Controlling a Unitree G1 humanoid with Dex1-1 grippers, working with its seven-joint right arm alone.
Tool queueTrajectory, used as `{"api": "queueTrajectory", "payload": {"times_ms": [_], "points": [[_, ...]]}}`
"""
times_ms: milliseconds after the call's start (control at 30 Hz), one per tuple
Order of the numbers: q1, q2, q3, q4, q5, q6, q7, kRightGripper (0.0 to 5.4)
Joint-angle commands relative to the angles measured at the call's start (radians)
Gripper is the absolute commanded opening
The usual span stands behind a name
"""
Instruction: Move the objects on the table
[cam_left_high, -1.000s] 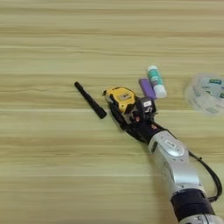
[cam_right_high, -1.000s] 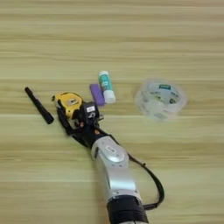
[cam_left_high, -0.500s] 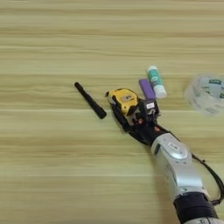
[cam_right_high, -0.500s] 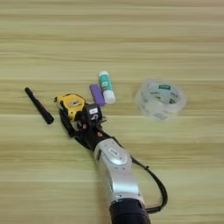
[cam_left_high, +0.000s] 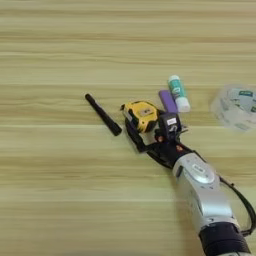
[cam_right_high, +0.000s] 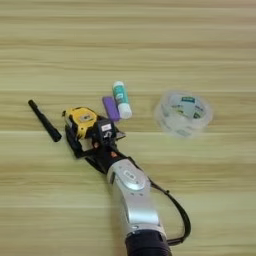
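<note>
The yellow tape measure (cam_left_high: 141, 114) lies on the table (cam_left_high: 60, 200) between the two black fingers of my right gripper (cam_left_high: 151, 132). One finger runs along its lower left side and the other (cam_left_high: 170, 125) is at its right side, but the gripper is wide open around it. A slim black pen (cam_left_high: 102, 114) lies slanted just left of the tape measure. Right behind the gripper rest the small purple block (cam_left_high: 168, 101) and the white glue stick with a green label (cam_left_high: 178, 93), side by side. My silver forearm (cam_right_high: 131, 192) comes in from the bottom edge.
A clear roll of tape (cam_right_high: 182, 113) sits to the right of the glue stick. A black cable (cam_right_high: 172, 210) loops beside the forearm.
The gripper has moved a little back and to the right around the tape measure, which has shifted slightly right. The pen, block and glue stick lie as before.
</note>
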Motion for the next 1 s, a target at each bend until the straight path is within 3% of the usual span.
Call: {"api": "queueTrajectory", "payload": {"times_ms": [33, 333, 567, 1000], "points": [[-0.053, -0.005, -0.018, -0.066, 0.019, -0.058, -0.015, 5.36], [-0.074, 0.002, -0.035, -0.073, 0.04, -0.088, -0.016, 5.36], [-0.125, -0.009, -0.09, -0.053, 0.064, -0.105, -0.053, 5.36], [-0.218, -0.054, -0.159, 0.085, 0.064, -0.148, -0.09, 5.36]]}}
